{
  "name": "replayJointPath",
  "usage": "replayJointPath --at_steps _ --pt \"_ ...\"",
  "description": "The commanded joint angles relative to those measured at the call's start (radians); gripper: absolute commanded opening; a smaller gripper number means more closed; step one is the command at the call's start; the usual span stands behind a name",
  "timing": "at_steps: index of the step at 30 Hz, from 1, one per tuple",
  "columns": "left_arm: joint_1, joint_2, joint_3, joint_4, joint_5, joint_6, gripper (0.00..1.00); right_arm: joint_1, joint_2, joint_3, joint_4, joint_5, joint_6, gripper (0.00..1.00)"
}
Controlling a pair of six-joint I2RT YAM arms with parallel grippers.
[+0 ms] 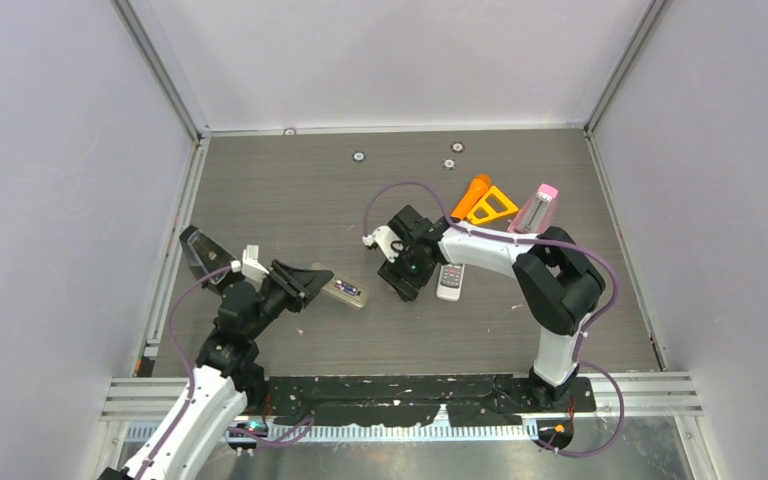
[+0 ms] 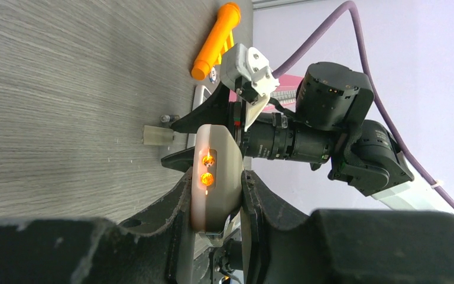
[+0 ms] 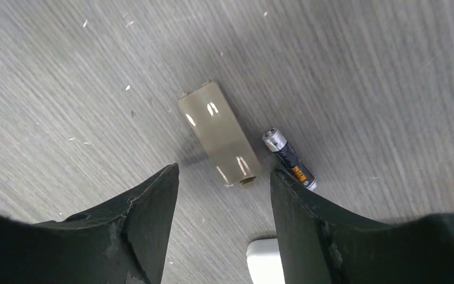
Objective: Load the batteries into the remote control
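Currently the left gripper [image 2: 216, 177] is pinching the grey remote [image 2: 216, 148]. The right gripper [image 3: 224, 171] is spread above the battery cover [image 3: 219, 133], with a dark battery [image 3: 289, 158] at the cover's 4 o'clock. The step looks like fetching a cell. Next: shift toward 4 o'clock, straddle the cell, close.

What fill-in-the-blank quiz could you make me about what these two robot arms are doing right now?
1. The left gripper is clamped on a pale ____.
2. The right gripper hovers with its jaws ____ over a battery lying on the table.
3. The torch-like stick toward the far side of the table is coloured ____.

Missing words: remote; open; orange.
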Motion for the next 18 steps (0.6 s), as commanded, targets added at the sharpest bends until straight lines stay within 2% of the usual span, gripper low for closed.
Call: replayJointPath --at_steps 1,6,18 --pt "0.01 0.014 0.034 0.088 0.008 -0.003 0.0 -0.009 0.047 0.04 -0.001 -0.009 -0.058 0.63" --pt "0.012 0.034 0.04 0.103 0.015 -0.003 0.0 -0.008 0.054 0.041 0.011 -0.015 -0.062 0.6" --pt "0.02 0.047 0.037 0.112 0.023 0.002 0.0 0.067 0.045 -0.01 0.04 0.058 -0.048 0.38"
